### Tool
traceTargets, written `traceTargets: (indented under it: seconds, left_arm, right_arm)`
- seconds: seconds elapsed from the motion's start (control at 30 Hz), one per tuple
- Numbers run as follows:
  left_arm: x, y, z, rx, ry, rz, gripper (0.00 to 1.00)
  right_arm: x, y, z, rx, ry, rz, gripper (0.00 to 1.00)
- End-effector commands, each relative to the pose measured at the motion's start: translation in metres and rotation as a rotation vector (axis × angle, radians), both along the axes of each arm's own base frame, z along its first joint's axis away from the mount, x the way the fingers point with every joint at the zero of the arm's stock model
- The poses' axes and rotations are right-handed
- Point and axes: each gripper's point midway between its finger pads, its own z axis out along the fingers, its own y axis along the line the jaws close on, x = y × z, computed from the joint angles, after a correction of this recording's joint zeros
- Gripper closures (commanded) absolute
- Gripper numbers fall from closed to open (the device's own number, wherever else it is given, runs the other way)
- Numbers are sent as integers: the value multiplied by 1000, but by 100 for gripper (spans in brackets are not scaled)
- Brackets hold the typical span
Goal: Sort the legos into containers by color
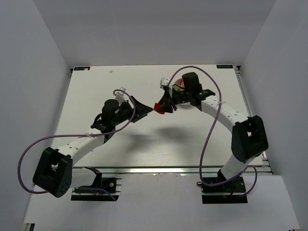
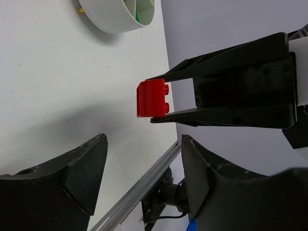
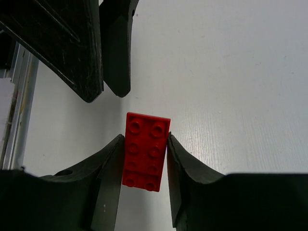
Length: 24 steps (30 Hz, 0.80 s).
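Observation:
A red lego (image 3: 146, 151), a flat brick with two rows of studs, is clamped between the pads of my right gripper (image 3: 144, 140), which is shut on it above the white table. The left wrist view shows that same red lego (image 2: 150, 98) side-on between the right gripper's black fingers (image 2: 216, 57). My left gripper (image 2: 144, 139) is open and holds nothing; its tips face the brick from a short distance. From above, the two grippers almost meet at the red lego (image 1: 160, 108). The white dish of containers (image 2: 118, 19) has something green (image 2: 138, 18) inside.
The dish (image 1: 176, 83) is mostly hidden under my right wrist in the top view. A tiny yellow piece (image 2: 81, 9) lies on the table next to the dish wall. White walls enclose the table, and a metal rail (image 1: 178, 169) runs along its near edge.

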Motion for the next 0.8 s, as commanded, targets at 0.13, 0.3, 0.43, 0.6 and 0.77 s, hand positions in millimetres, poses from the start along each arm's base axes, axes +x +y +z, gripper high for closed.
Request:
traceTargets:
  seconds: [0.13,0.3,0.43,0.6,0.77]
  left_arm:
    - [1,-20,21,-38,-52,-49,29]
    - [3,-27,17,-48,-43,-63,29]
    - [5,-32,14,-48,-38,-77,32]
    - [8,-37,14,-43,-39,-91,40]
    - [7,-40,11,-39,-32,-106,57]
  right_arm:
    - [-10,3,18,38,-63,60,100]
    - [-22,6,11,22,-61,91,100]
    - [-30,8,11,23,-70,110,100]
    - [-32,8,9,16,-73,116,100]
    - [-31,7,6,7,-80,111,100]
